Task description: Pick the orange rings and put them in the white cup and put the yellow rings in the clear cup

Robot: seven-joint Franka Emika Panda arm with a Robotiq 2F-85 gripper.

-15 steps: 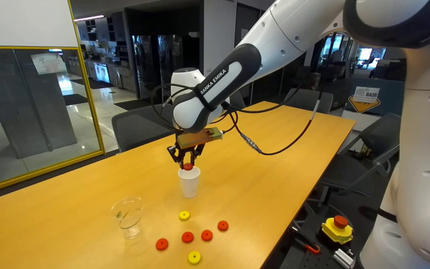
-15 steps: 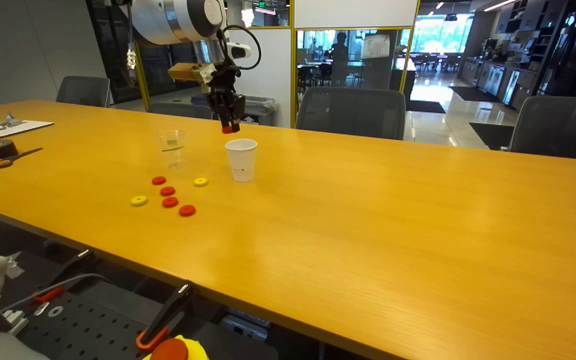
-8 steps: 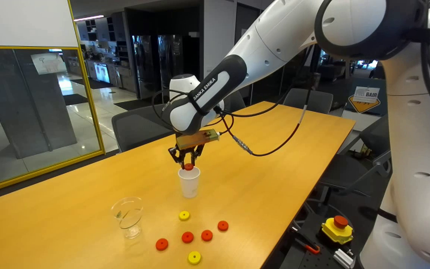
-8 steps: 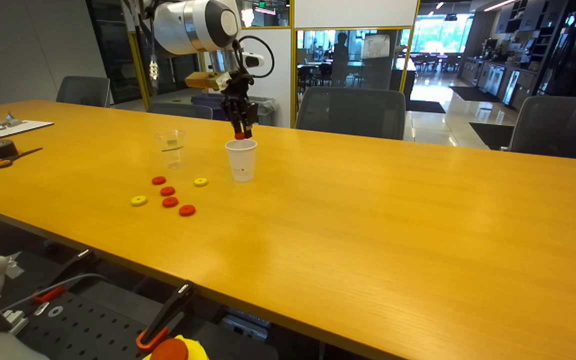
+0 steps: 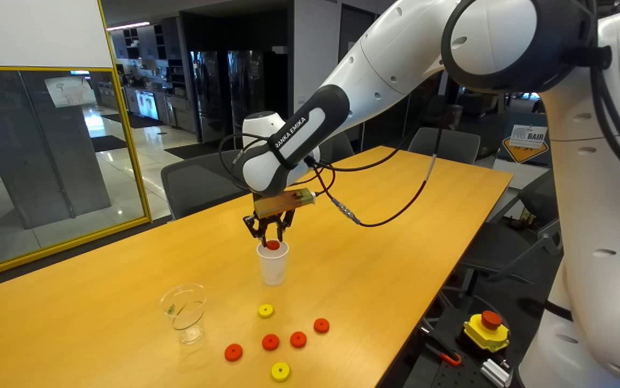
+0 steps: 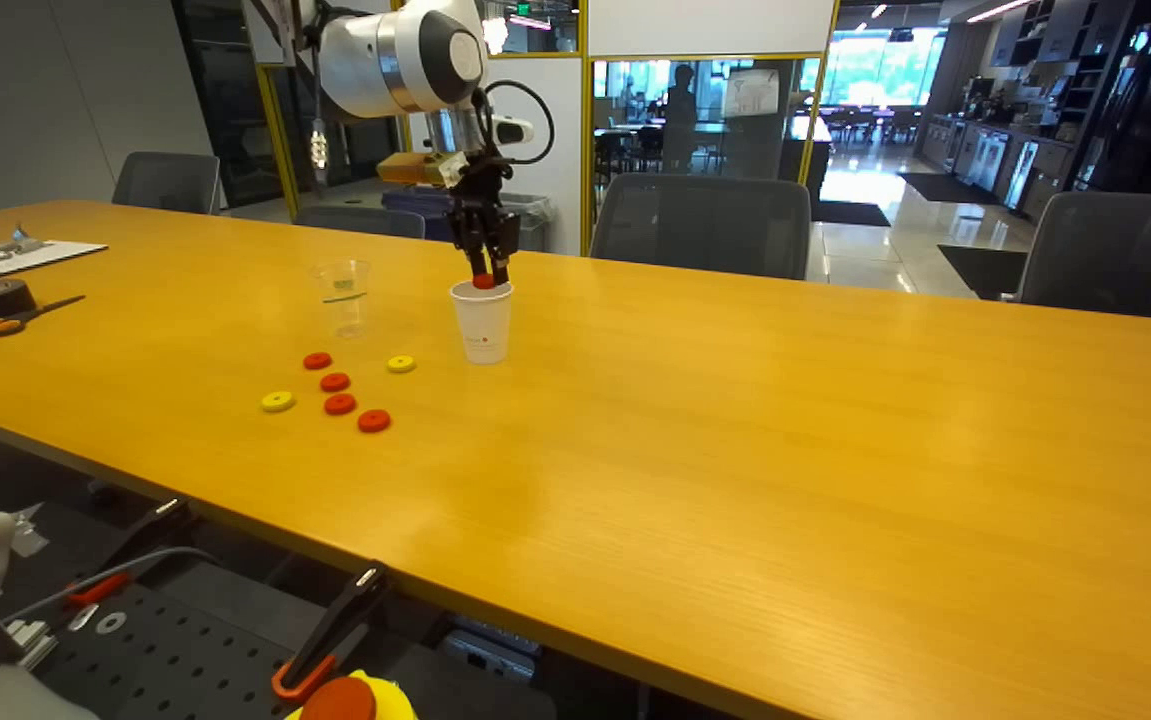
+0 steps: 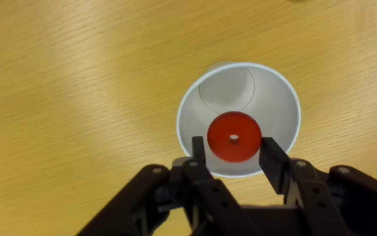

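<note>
A yellow-framed glass panel [image 5: 62,156] stands behind a honey-coloured wooden table [image 6: 835,500], with dark grey mesh chairs [image 6: 700,225] around it. The black gripper [image 7: 233,146], jaws slightly parted, is above an opaque white cup [image 5: 273,269]; a transparent colourless cup [image 5: 185,315] stands apart. Between the jaws, at the white cup's mouth, is one flat red-orange ring [image 7: 234,150]; four similar rings [image 5: 270,342] and two yellow rings [image 5: 280,372] lie on the table.

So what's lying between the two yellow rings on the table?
One orange ring lies between them, roughly in line; both exterior views show it.
</note>
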